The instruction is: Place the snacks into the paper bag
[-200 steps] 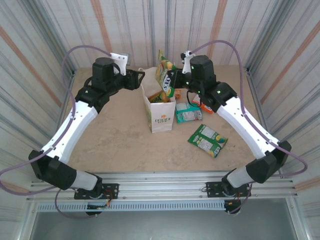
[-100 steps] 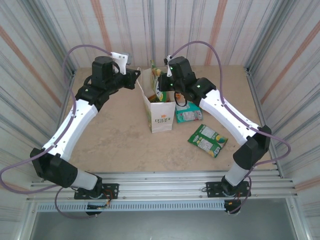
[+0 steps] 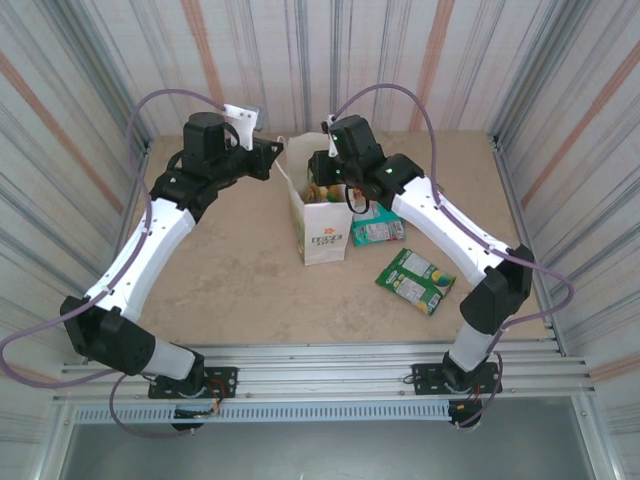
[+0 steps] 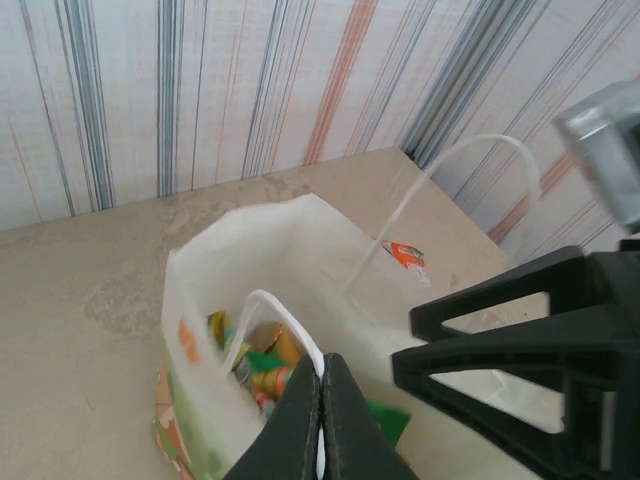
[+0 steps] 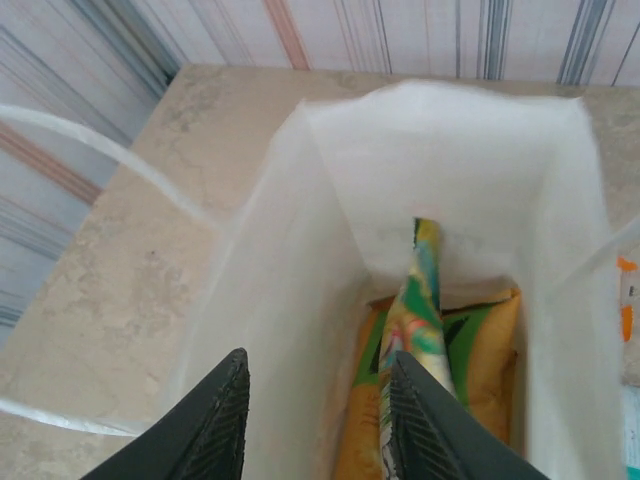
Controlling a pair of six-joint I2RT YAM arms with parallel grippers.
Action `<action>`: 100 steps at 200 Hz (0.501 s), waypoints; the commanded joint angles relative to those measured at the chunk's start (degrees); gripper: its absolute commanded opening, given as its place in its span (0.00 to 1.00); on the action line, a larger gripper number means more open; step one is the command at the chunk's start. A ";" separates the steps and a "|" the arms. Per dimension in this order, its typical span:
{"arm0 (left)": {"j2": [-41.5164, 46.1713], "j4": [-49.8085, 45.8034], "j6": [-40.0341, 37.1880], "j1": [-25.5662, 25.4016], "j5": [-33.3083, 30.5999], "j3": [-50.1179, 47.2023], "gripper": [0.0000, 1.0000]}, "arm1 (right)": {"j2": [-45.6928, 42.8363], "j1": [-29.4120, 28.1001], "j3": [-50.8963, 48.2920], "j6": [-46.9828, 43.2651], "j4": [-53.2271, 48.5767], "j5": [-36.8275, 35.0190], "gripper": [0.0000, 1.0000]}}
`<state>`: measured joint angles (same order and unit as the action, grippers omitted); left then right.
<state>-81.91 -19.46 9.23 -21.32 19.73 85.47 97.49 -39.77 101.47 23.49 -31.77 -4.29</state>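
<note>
Left gripper (image 4: 322, 375): fingers shut, pinching the near twisted white handle (image 4: 268, 305) of the white paper carrier bag (image 4: 300, 240). The bag mouth sits just ahead of and below the fingertips.

Right gripper (image 5: 318, 365): fingers apart with an empty gap, hanging over the open bag. A green-yellow foil packet (image 5: 425, 290) stands on edge inside, just beside the inner face of one finger (image 5: 415, 420); can't tell if they touch. Under it a yellow-orange foil packet (image 5: 480, 350) lies flat on the bag floor. Print on both is blurred, so no brand is readable.

Overhead: the bag stands upright on the tan stone-look table (image 3: 230, 270), with the left fingers at its left rim and the right fingers above the mouth. There is an orange-green logo (image 3: 325, 238) on the front face, lettering too small to read. Outside the bag, on the side away from the left fingers, a teal foil packet (image 3: 378, 232) lies near the bag and a dark green foil packet (image 3: 415, 280) lies further off; their print is illegible.

The left wrist view adds a tiny orange foil packet (image 4: 405, 255) on the table beyond the fingertips, past the bag.
</note>
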 commanded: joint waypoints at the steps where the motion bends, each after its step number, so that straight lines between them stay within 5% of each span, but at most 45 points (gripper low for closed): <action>1: 0.41 -2.03 -2.96 0.58 -0.38 2.58 0.00 | -6.31 0.30 -0.31 -0.81 -0.90 0.66 0.44; 53: 0.44 -3.36 -3.78 1.37 -1.18 3.48 0.01 | -12.92 5.56 -0.97 1.03 -8.45 3.32 0.57; 100: 0.37 -3.03 -3.07 1.37 -0.83 3.30 0.02 | -6.21 9.27 5.46 -1.47 -15.70 8.05 0.61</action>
<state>-81.91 -22.33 7.07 -20.29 19.05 86.98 86.83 -30.59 104.42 23.49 -42.26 -0.64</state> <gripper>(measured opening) 0.055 0.605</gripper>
